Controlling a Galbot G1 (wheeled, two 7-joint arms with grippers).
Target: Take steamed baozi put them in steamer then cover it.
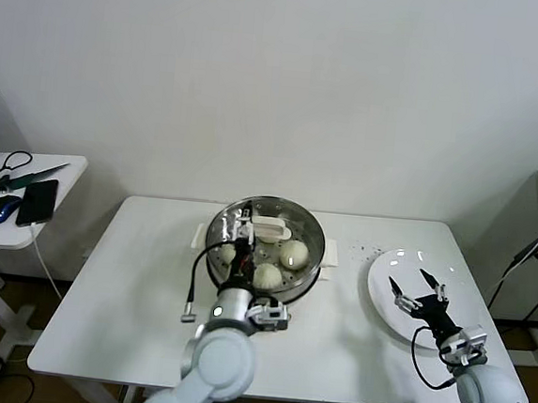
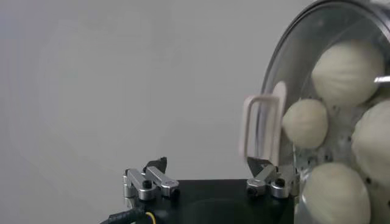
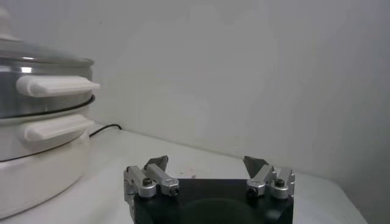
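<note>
On the steamer (image 1: 265, 244) sits the cover (image 1: 291, 224), baozi (image 1: 293, 254) inside. Left hand (image 1: 245, 226) wide by its handle (image 1: 271, 228); right hand (image 1: 418, 292) wide over plate (image 1: 383, 301). Glass likely slippery, fragile: grip handle.

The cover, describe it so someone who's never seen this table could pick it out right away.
On the white table, find the steel steamer at the centre. The cover is the clear glass lid on it, with baozi visible underneath. Unlike the flat white plate, it has a cream handle.
</note>
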